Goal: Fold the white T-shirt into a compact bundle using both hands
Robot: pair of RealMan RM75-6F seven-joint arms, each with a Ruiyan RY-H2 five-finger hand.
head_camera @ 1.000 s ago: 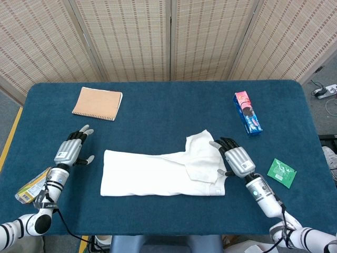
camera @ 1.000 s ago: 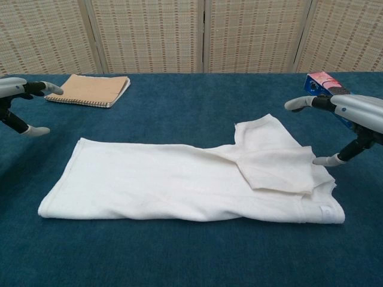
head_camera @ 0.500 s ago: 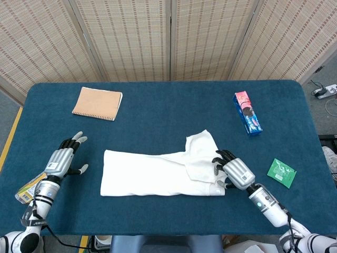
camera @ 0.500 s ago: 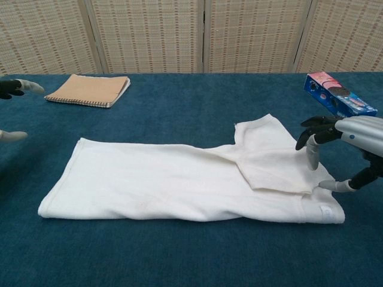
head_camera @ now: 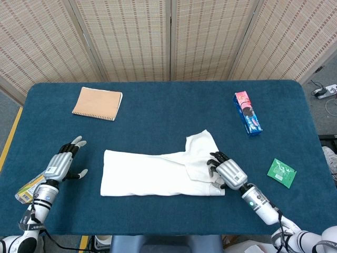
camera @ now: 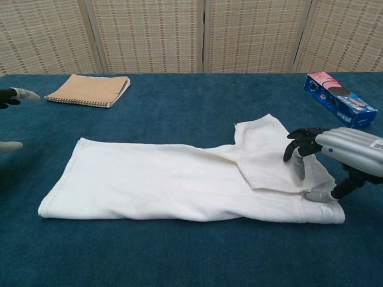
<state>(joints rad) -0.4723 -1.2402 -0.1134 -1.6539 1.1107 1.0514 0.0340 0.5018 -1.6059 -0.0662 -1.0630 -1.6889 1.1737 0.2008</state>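
Observation:
The white T-shirt (head_camera: 152,174) (camera: 161,182) lies flat on the blue table as a long band, with a sleeve folded over its right end. My right hand (head_camera: 226,171) (camera: 338,152) is over that right end, its fingers bent down. The fingertips (camera: 297,170) touch the folded sleeve, and the thumb lies at the shirt's near edge by the collar. No cloth is lifted. My left hand (head_camera: 63,164) hovers with its fingers spread, well left of the shirt's left edge and apart from it. The chest view shows only its fingertips (camera: 15,94) at the frame's left edge.
A tan notebook (head_camera: 97,103) (camera: 90,89) lies at the back left. A blue and pink snack box (head_camera: 247,120) (camera: 338,106) lies back right of the shirt, and a green packet (head_camera: 281,173) sits right of my right hand. A yellow-green packet (head_camera: 29,187) lies on the table's left front part.
My right hand has come down and leftward onto the shirt's right end, with its fingers curling onto the sleeve. My left hand has drawn back toward the table's front left.

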